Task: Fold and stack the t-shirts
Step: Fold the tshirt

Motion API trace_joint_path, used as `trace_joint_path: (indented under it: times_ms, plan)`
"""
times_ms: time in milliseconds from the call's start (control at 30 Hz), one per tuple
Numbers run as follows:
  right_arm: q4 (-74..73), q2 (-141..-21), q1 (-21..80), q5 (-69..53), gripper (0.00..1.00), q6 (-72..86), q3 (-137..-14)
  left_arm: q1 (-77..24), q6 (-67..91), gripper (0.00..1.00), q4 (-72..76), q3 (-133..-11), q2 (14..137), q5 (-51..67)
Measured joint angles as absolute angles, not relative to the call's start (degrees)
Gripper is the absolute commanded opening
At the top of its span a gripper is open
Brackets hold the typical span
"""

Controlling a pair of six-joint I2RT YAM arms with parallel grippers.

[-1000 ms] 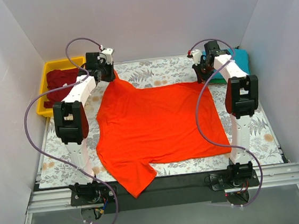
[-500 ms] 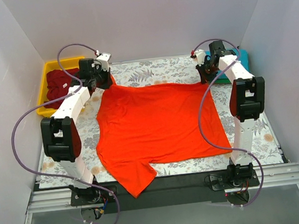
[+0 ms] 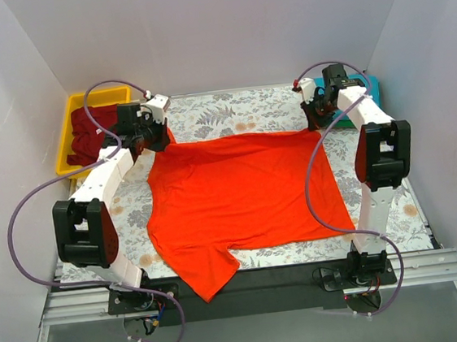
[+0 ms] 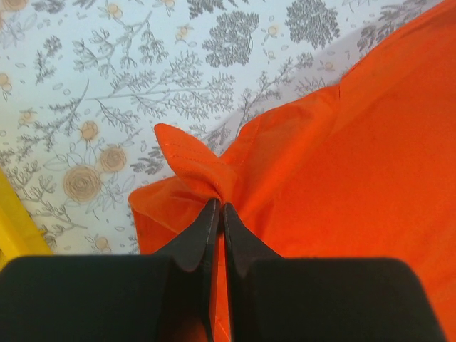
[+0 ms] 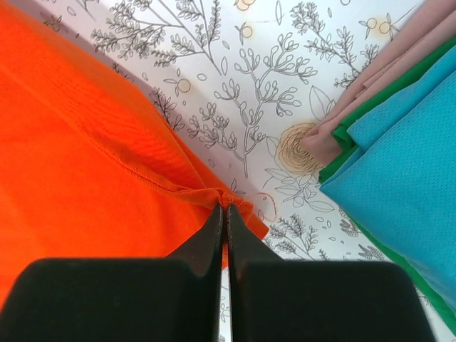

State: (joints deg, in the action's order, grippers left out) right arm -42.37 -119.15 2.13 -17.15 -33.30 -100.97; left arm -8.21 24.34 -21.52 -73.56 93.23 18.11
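The bright orange-red t-shirt [image 3: 239, 190] lies spread on the floral cloth, one sleeve hanging over the near edge. My left gripper [image 3: 159, 135] is shut on its far left corner [image 4: 196, 167]. My right gripper [image 3: 315, 119] is shut on its far right corner [image 5: 239, 199]. Both pinch bunched fabric above the table. The dark maroon t-shirt [image 3: 92, 130] lies in the yellow bin. The teal t-shirt [image 3: 361, 92] lies folded at the far right on a green t-shirt [image 5: 342, 139]; the teal one also shows in the right wrist view [image 5: 406, 157].
The yellow bin [image 3: 68, 126] stands at the far left corner. A folded pinkish cloth [image 5: 370, 92] lies under the green and teal stack. White walls enclose the table on three sides. Floral cloth [image 3: 231, 113] shows bare behind the shirt.
Both grippers have lifted the shirt's far edge a little. The far left corner was raised and bunched; now the far edge is stretched straighter, still held up.
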Motion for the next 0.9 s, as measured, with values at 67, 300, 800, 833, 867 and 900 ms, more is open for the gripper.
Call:
trace_joint_path:
  times_ms: [67,300,800,833,867,900]
  plan:
    - [-42.3,-118.4,2.0,-17.4,0.01,-33.5,-100.2,-8.2,24.3,0.0,-22.0,-71.7,92.0,18.0]
    - [-42.3,-115.5,1.6,-17.8,0.01,-35.0,-96.1,-8.2,24.4,0.0,-23.5,-67.0,88.2,17.8]
    - [-42.2,-112.9,1.5,-17.8,0.01,-37.7,-86.7,-8.2,23.8,0.0,-24.4,-56.9,84.1,16.9]
    - [-42.1,-112.9,1.5,-17.8,0.01,-37.8,-86.1,-8.2,23.8,0.0,-24.4,-56.6,84.1,16.9]
    - [-42.1,-112.9,1.5,-17.8,0.01,-37.8,-85.4,-8.2,23.8,0.0,-24.4,-56.2,84.1,16.8]
    - [-42.2,-112.9,1.5,-17.8,0.01,-37.9,-85.0,-8.2,23.8,0.0,-24.3,-55.9,84.1,16.8]
